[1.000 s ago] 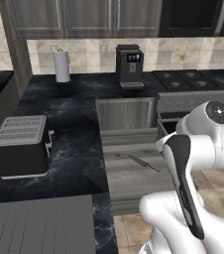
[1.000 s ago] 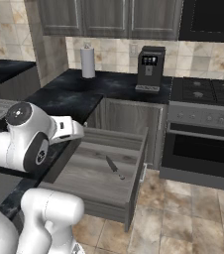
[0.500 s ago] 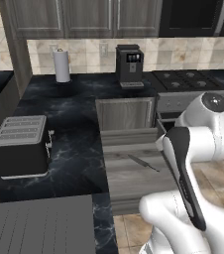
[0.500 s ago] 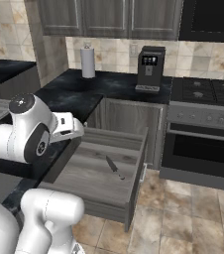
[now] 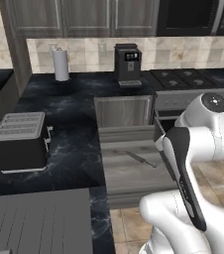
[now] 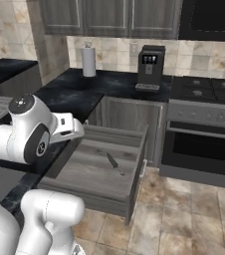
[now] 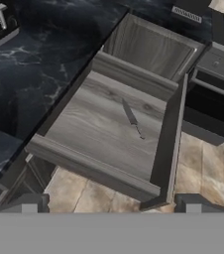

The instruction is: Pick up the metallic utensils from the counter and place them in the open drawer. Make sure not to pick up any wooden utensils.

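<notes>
Below me the open drawer [image 7: 84, 168], one slim knife [image 7: 131, 118] flat inside, black counter [image 5: 74, 119] carrying toaster [image 5: 21, 140], paper roll [image 5: 61, 64], coffee machine [image 5: 128, 64]

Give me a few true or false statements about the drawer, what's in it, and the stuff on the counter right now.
1. The open drawer is pulled out. True.
2. The drawer holds three utensils. False: one slim utensil lies on its floor.
3. A toaster sits on the counter. True.
4. The paper towel roll lies inside the drawer. False: it stands upright at the back of the counter.
5. The coffee machine stands on the counter near the stove. True.
</notes>
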### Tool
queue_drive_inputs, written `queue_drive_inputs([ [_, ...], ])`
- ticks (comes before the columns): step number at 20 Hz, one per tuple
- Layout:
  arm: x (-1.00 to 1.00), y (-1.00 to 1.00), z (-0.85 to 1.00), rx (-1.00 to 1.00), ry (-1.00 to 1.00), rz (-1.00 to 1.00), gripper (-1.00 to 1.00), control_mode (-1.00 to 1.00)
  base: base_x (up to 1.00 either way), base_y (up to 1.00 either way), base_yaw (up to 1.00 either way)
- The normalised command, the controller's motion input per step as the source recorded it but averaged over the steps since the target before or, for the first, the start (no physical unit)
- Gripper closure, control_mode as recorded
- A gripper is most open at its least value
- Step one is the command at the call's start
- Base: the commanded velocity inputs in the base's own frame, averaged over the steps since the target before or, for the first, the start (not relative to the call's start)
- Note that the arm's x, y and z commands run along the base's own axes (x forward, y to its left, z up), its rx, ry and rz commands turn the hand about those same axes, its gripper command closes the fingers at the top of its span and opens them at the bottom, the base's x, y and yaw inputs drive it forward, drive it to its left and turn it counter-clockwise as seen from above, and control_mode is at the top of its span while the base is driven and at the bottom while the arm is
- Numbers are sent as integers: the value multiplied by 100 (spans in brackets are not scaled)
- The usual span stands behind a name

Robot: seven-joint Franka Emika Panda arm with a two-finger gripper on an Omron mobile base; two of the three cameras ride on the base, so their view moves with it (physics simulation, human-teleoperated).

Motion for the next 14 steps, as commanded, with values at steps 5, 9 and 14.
queue_drive_inputs([
  [5, 0, 0, 0, 0, 0, 0, -100, 100, -20, -31, 0],
  [9, 0, 0, 0, 0, 0, 0, -100, 100, 0, -33, 0],
  [14, 0, 0, 0, 0, 0, 0, -100, 100, -18, -11, 0],
])
